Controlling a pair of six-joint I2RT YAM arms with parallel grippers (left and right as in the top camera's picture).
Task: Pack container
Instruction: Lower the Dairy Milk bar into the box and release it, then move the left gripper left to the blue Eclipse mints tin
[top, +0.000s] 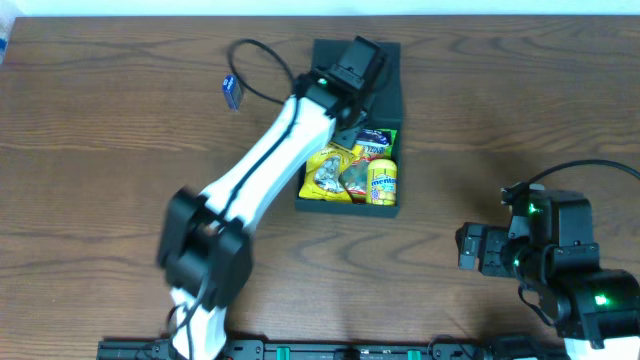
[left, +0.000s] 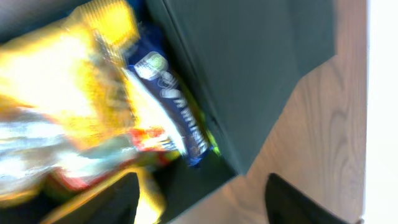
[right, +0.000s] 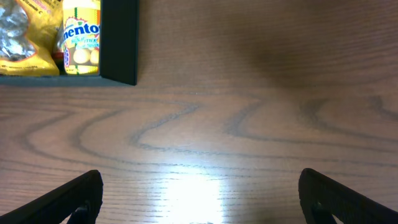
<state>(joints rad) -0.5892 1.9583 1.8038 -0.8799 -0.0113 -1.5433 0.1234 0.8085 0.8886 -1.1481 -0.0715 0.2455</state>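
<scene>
Dark teal-green matte squarish box container (top: 345, 207) sits mid brown wood tabletop (top: 520, 100), open on top. In container's near end: crinkly yellow foil snack packets (top: 335, 172), w/ 1 yellow Mentos pack (top: 383, 182) at their right. Blue wrapper (left: 180, 118) lies vs container's inner wall. L gripper (left: 205, 208) over container's far end, fingers apart, nothing held. R gripper (right: 202, 208) well right of container, spread wide, empty. 1 small blue item (top: 231, 92) left of container.
</scene>
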